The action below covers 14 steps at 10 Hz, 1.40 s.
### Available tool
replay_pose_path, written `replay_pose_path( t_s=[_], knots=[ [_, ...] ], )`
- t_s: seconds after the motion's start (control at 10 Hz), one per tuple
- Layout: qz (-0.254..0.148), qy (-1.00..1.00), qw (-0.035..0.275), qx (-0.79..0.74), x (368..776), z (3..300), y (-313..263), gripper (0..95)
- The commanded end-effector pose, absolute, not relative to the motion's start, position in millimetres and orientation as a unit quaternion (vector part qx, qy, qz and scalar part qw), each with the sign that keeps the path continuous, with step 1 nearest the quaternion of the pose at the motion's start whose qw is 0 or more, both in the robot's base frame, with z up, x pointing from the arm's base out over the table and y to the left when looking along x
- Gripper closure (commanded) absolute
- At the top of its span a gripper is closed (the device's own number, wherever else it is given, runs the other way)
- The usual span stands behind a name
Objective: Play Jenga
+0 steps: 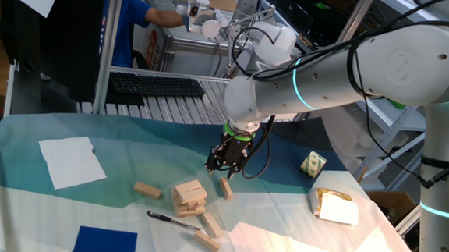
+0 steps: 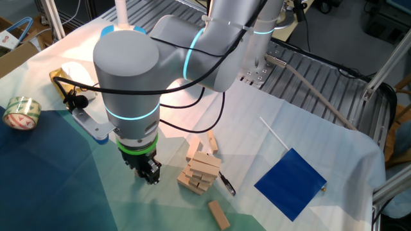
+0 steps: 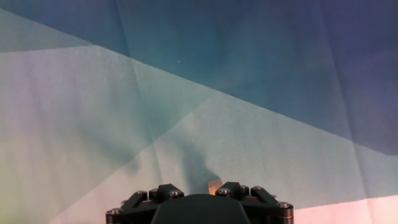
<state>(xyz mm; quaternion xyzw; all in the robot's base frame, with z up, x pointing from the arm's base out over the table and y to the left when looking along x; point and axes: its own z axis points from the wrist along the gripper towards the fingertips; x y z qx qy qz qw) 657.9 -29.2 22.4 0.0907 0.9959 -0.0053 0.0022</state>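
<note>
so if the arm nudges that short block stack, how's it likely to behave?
The block stack looks uneven, with layers skewed and overhanging, so a side push would probably topple it rather than slide it whole. The blocks look like stiff, light wood and are unlikely to roll. The end effector sits close beside the stack, apart from it.

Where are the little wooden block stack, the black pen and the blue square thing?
Jenga stack point(image 1: 190, 196), one fixed view, on its top block.
Black pen point(image 1: 172, 220), one fixed view, mid-barrel.
Blue square sheet point(image 2: 290, 183), the other fixed view, at its centre.
</note>
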Motion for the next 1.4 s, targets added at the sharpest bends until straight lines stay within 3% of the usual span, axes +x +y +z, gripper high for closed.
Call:
replay_pose_path(
  t_s=[0.1, 0.5, 1.1, 1.4],
  knots=[
    [-0.003, 0.997, 0.002, 0.08, 655.1, 27.6, -25.5, 95.0],
    [-0.004, 0.997, 0.002, 0.083, 648.0, 41.9, -14.3, 95.0],
    [0.0, 0.997, -0.017, 0.07, 634.9, 90.4, -3.3, 95.0],
    [-0.001, 0.995, -0.043, 0.095, 621.9, 134.6, -9.3, 95.0]
  ],
)
